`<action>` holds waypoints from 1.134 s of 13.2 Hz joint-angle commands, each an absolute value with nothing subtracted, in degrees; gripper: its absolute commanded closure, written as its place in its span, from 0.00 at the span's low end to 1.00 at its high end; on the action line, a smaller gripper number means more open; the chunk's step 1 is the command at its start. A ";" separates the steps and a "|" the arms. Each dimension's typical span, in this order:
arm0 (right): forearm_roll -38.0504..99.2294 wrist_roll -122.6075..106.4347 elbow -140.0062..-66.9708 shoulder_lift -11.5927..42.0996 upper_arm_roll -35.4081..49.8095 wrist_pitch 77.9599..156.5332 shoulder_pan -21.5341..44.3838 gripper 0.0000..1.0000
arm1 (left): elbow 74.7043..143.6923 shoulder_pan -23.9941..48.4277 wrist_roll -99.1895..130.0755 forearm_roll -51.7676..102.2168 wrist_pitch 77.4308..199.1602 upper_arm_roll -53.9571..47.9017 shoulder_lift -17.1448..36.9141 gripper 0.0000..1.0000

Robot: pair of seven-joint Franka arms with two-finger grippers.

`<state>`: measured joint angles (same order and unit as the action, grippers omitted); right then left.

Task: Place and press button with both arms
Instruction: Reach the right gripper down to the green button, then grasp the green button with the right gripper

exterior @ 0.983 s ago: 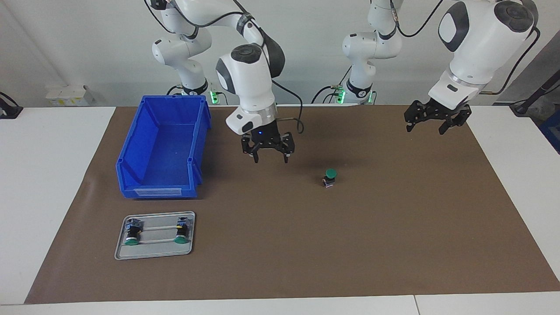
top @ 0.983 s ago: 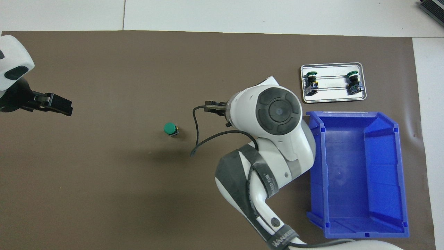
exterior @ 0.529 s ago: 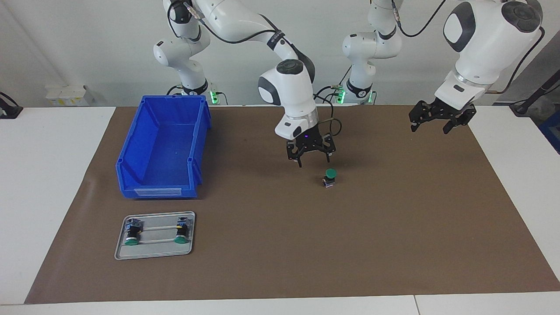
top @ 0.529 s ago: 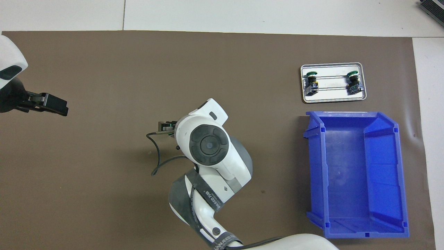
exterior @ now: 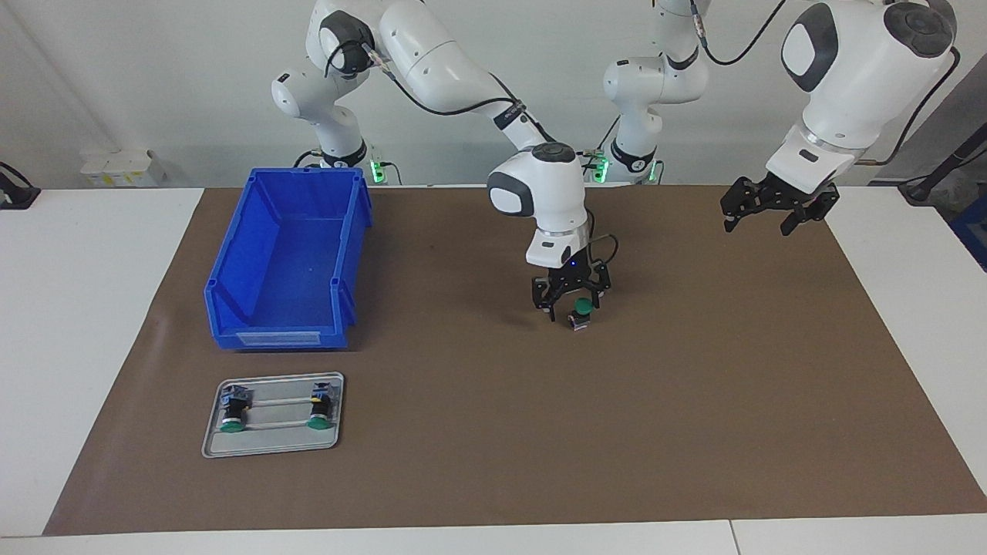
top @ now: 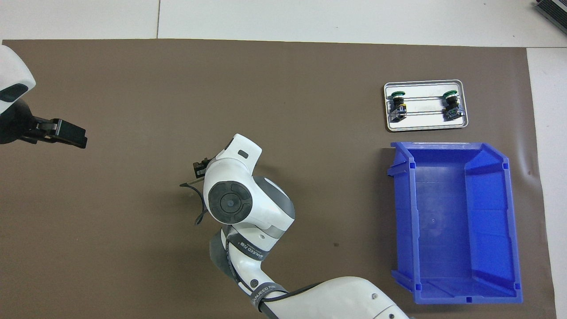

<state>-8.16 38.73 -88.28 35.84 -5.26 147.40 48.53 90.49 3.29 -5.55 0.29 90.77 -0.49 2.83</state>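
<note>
Right claw (exterior: 574, 307) released, low around the button (exterior: 582, 311) standing mid-mat (exterior: 694, 401); contact unclear. Left claw (exterior: 773, 211) released, hovering over the mat's left-arm end, waiting.

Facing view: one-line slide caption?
Right end effector open around the lone button on the mat; left end effector waits, raised.

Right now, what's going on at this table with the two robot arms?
The right claw is down around the lone green button in the middle of the brown mat, open and not yet gripping it. The left claw waits open in the air over the mat's edge at the left arm's end. Two more buttons lie on the metal tray, beside the empty blue bin.
</note>
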 commanded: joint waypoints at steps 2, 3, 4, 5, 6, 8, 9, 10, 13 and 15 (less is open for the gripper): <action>-9.75 37.71 -86.75 36.39 -4.83 147.83 48.69 0.00 | 92.55 2.81 -5.63 0.88 90.70 -0.70 0.97 0.00; -9.76 37.62 -86.92 36.39 -4.92 147.66 49.21 0.00 | 92.55 2.81 -5.63 0.88 90.70 -0.70 0.97 0.00; -9.84 37.70 -87.01 36.65 -4.92 147.74 49.65 0.00 | 92.55 2.81 -5.63 0.88 90.79 -0.70 0.97 0.00; -9.84 37.71 -87.10 36.65 -4.92 147.57 49.75 0.00 | 92.55 2.81 -5.63 0.88 90.70 -0.70 0.97 0.00; -9.93 37.53 -87.10 36.65 -4.92 147.57 49.75 0.03 | 92.55 2.81 -5.63 0.88 90.70 -0.70 0.97 0.00; -10.02 37.44 -87.62 36.48 -4.92 147.57 49.83 0.11 | 92.55 2.81 -5.63 0.88 90.70 -0.70 0.97 0.00; -10.02 37.44 -87.63 36.39 -4.92 147.22 49.92 0.17 | 92.55 2.81 -5.63 0.88 90.70 -0.70 0.97 0.00; -10.11 37.35 -87.89 36.39 -4.92 147.22 50.10 0.21 | 92.55 2.81 -5.63 0.88 90.70 -0.70 0.97 0.00; -10.20 37.35 -88.07 36.30 -4.92 147.22 50.19 0.40 | 92.55 2.81 -5.63 0.88 90.70 -0.70 0.97 0.00; -10.28 36.74 -88.07 36.30 -4.92 147.22 50.10 0.80 | 92.55 2.81 -5.63 0.88 90.70 -0.70 0.97 0.00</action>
